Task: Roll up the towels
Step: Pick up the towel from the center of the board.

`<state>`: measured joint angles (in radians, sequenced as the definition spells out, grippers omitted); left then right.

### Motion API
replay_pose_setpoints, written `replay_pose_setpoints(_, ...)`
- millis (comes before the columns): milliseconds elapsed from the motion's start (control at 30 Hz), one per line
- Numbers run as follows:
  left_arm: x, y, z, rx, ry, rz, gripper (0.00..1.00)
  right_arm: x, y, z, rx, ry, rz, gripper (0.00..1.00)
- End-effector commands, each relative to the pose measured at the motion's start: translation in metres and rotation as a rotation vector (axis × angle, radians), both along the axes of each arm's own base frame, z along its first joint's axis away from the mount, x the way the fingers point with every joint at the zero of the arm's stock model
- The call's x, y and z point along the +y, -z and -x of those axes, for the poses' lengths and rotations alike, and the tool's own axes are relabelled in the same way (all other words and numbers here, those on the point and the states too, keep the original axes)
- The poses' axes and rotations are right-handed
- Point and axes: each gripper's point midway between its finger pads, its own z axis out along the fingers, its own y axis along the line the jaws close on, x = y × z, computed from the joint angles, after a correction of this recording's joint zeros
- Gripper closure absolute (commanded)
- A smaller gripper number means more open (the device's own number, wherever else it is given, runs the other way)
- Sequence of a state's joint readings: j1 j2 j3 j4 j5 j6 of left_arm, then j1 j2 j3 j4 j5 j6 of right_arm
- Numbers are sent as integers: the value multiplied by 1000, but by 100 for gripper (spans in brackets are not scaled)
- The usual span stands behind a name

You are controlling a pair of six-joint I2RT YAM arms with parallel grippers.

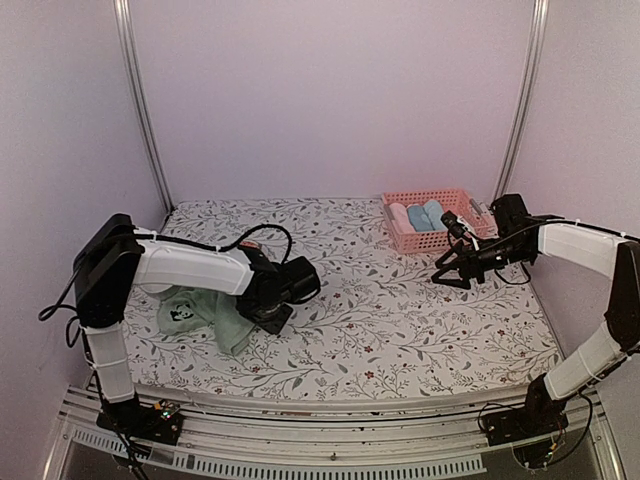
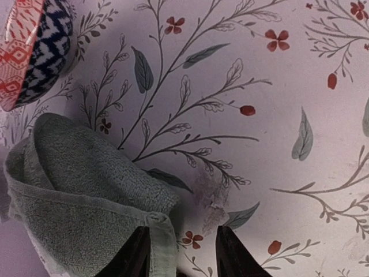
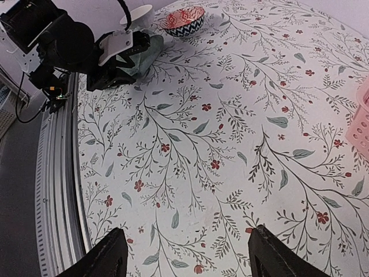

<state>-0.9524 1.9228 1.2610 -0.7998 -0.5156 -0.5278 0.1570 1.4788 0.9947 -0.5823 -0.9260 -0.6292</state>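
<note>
So the green towel [image 1: 205, 318] is the one left to do. It sits in a crumpled heap on the left side of the table [image 1: 400, 330], little panda print [image 1: 180, 313] facing up. It isn't flat at all. As far as the heap has a long way, it runs roughly left to right, with the right-hand end sagging a bit toward the near edge. That end is the one that matters, since it finishes right at the left gripper [image 1: 268, 322].

In the left wrist view the towel [image 2: 86, 196] fills the lower left, and its hemmed corner sits against one finger [image 2: 138, 254]. The fingers are spread, with only the towel's hemmed edge and bare tablecloth between them, so nothing is pinched. I can't tell if the hem is just touching that finger or tucked slightly under it. Either way most of the cloth lies off to the gripper's left, with only its hemmed edge in the gap. My guess is the next grab needs a small shift that way to get more of the corner between the fingers, then a pull to flatten the towel before any rolling.

The patterned bowl [image 3: 183, 20] is just past the towel, so it's worth watching on a drag.

The right gripper [image 1: 450, 278] is well away over by the pink basket [image 1: 440, 240], where blue rolls [image 1: 425, 215] already sit. Its fingers are wide apart and empty, so this looks like the left arm's job.
</note>
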Motion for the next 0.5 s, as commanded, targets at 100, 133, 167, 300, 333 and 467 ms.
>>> replay_pose_setpoints(100, 25, 3, 0, -15, -40, -124, 59, 4, -3, 2, -21, -26, -14, 26)
replay_pose_setpoints(133, 25, 4, 1, -14, -40, -127, 60, 4, -3, 2, -19, -27, -14, 26)
replay_pose_setpoints(167, 27, 4, 1, -16, -40, -135, 61, 4, -2, 2, -16, -29, -13, 27)
replay_pose_setpoints(300, 37, 12, 3, -24, -45, -205, 71, 4, -1, 3, -14, -31, -11, 27)
replay_pose_setpoints(333, 38, 11, 3, -27, -45, -209, 73, 5, -1, 3, -15, -32, -11, 27)
replay_pose_setpoints(467, 39, 9, 2, -35, -43, -215, 80, 5, -2, 4, -16, -33, -9, 27)
